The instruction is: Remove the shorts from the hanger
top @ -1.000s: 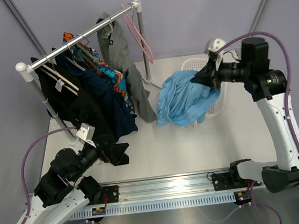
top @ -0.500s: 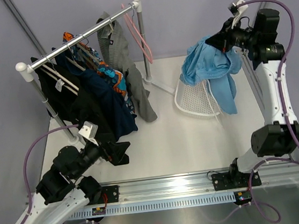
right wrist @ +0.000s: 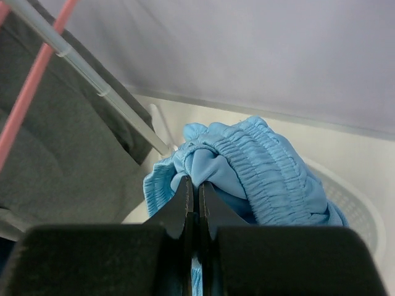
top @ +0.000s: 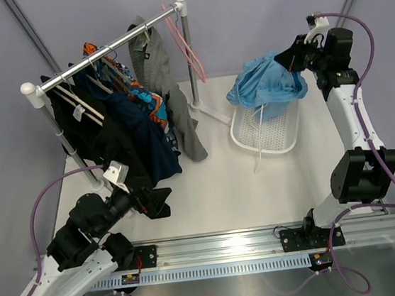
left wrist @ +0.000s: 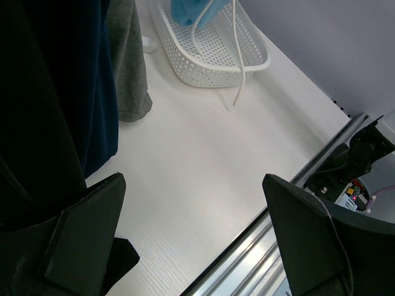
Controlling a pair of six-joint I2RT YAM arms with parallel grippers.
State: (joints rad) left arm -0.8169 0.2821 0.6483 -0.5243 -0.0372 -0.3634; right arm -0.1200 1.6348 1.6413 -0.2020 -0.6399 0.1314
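Note:
My right gripper [top: 289, 60] is shut on the light blue shorts [top: 265, 82] and holds them bunched above the white basket [top: 282, 142]. In the right wrist view the closed fingertips [right wrist: 197, 185] pinch the blue cloth [right wrist: 259, 172] near its elastic waistband. A white drawstring [top: 259, 144] hangs down over the basket's near rim. The grey shirt hangs from the rail [top: 107, 47] beside an empty pink hanger [top: 186, 46]. My left gripper [top: 159, 201] is open and empty, low near the dark clothes; its fingers [left wrist: 80, 240] frame bare table.
Black, navy and orange-and-blue patterned clothes [top: 121, 135] hang on the rack at left, reaching near the table. The rack's right post [top: 188, 56] stands near the basket. A metal rail [top: 223, 248] runs along the table's near edge.
My right arm swung the blue shorts up and right, then lowered them back over the basket, which now lies flat. The left arm has barely moved.

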